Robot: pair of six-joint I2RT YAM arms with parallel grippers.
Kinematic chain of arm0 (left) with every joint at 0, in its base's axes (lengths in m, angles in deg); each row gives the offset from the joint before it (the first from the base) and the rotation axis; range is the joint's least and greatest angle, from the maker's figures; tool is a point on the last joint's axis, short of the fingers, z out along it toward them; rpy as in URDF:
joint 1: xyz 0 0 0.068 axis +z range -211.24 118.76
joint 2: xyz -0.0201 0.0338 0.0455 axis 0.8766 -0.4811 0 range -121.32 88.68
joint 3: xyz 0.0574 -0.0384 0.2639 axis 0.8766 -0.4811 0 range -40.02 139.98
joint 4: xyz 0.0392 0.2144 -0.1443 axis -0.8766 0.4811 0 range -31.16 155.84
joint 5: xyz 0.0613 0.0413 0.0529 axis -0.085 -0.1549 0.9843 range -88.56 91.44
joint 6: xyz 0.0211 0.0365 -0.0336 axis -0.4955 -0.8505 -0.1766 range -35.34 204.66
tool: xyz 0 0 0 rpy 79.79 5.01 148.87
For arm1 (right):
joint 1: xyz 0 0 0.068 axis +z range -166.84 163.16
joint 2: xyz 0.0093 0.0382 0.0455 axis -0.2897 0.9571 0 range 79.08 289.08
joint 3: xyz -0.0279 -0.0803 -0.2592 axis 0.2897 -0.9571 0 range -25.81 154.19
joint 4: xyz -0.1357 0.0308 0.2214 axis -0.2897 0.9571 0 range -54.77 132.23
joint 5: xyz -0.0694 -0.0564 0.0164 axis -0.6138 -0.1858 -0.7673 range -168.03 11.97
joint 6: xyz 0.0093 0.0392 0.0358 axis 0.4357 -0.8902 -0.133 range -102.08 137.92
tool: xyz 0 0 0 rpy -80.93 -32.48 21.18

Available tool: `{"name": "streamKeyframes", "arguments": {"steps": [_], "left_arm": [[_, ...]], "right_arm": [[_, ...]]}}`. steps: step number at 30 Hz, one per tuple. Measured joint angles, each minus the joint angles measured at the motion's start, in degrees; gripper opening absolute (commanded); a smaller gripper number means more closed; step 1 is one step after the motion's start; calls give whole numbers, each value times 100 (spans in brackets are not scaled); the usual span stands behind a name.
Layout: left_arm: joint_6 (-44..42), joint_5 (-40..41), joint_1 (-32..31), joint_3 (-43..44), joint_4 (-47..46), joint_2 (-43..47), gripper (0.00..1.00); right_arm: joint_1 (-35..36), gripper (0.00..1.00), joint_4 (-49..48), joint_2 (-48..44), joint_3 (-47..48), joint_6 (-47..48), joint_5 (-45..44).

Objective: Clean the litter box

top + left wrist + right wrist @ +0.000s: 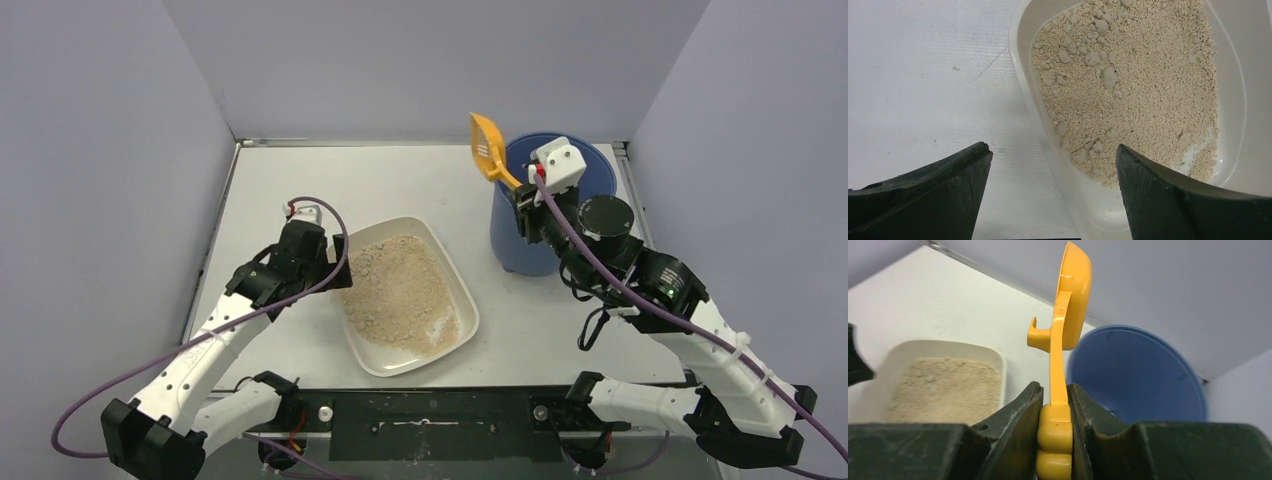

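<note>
From above, a shallow off-white plastic litter box (400,358) with rounded corners sits on the white surface (400,180), near the middle and a bit to the left. Beige grainy litter (400,285) covers most of its floor. The left end effector (338,272) is at the box's left edge. Its jaws are wide apart and hold nothing. A tall round blue bucket (508,235) stands to the right of the box, not touching it. The right end effector (522,197) is up by the bucket's rim, squeezed tight on the handle of an orange plastic scoop (487,148) with slots. The scoop's head points up, by the bucket's left rim.

From the left wrist, two dark fingers (938,195) stand far apart. The box's rim runs between them, so one finger is over the surface and the other is over the box. They do not touch it. Round lumps (1108,77) lie mixed in with the small grains.

From the right wrist, the two fingers press the orange handle from both sides. The scoop stands straight up. The bucket is behind it on the right, and the litter box is low on the left.
</note>
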Motion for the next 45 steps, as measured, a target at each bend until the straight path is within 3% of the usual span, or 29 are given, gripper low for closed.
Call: {"name": "streamKeyframes", "arguments": {"steps": [12, 24, 37, 45], "left_arm": [[-63, 109, 345, -31, -529, -1078, 92], [-313, -61, 905, 219, -977, -2258, 80], [-595, -352, 1069, 774, -1261, -3274, 42], [-787, -208, 1145, 787, -1268, -3421, 10]], "right_arm": [[0, 0, -326, 295, -337, -1974, 1840], [-68, 0, -358, 466, -1628, -3641, 2549], [-334, 0, -372, -4, -2712, -4623, 3246], [-450, 0, -382, 184, -2828, -4996, 4124]]}}
